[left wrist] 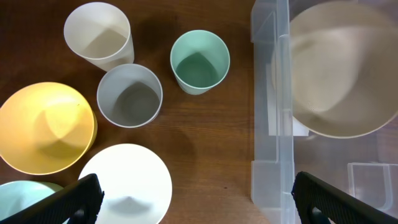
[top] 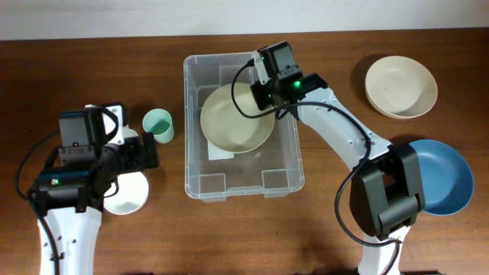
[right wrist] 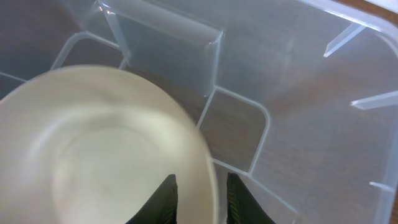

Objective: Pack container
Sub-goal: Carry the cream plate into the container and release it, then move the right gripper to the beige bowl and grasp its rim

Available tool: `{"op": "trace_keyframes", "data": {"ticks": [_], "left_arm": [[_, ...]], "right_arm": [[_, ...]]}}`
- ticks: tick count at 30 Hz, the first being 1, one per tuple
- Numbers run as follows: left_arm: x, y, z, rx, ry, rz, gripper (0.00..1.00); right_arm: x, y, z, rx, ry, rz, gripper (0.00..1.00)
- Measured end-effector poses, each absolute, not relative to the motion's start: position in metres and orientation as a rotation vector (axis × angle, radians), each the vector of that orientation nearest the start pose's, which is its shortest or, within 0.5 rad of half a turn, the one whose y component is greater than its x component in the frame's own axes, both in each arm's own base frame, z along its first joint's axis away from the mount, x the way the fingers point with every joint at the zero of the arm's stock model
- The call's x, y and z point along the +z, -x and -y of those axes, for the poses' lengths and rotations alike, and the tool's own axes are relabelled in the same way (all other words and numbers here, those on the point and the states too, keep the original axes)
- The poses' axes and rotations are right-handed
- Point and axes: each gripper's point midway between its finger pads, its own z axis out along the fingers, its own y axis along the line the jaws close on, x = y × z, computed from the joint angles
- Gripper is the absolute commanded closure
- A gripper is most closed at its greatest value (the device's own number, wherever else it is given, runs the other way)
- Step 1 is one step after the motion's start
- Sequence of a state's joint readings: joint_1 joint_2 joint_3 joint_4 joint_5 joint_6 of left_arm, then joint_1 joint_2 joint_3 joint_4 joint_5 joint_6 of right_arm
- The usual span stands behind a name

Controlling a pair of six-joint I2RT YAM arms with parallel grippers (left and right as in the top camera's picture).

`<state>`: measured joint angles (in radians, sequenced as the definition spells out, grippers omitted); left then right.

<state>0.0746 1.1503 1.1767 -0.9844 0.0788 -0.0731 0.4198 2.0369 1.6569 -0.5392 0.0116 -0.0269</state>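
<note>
While the right gripper [right wrist: 199, 202] straddles the rim of the cream bowl [top: 235, 118], the bowl is seen low inside the container [top: 200, 182], which sits in the middle of the table [top: 92, 69] between the two arms. One finger [right wrist: 166, 198] is placed inside the bowl and the other outside. Whether the rim is pinched or free cannot be told, as the bowl is blurred in the wrist view. The left gripper [left wrist: 199, 208] is spread wide and empty, and hangs above the table just beside the container's left wall. The step in hand is judged to be the setting-down of this bowl. For that to be done well, the bowl should be lowered until its base lies flat on the bottom. The fingers should be parted fully before any lift, and the wrist drawn straight up so that the rim is not dragged or tipped. Room should be left alongside for the beige bowl [top: 400, 86] and the blue bowl [top: 443, 174] at the right.
</note>
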Motion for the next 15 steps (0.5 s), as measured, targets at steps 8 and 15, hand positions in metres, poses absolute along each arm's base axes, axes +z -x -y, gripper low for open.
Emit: {"op": "trace_keyframes", "data": {"ticks": [8, 15], "left_arm": [[0.220, -0.297, -0.009, -0.099, 0.155, -2.523, 0.01], [0.220, -0.297, -0.009, -0.099, 0.155, -2.523, 0.01]], "right_arm": [[0.160, -0.479, -0.211, 0.131, 0.596, -2.384, 0.42], [0.338, -0.470, -0.130, -0.073, 0.366, -2.055, 0.22]]}}
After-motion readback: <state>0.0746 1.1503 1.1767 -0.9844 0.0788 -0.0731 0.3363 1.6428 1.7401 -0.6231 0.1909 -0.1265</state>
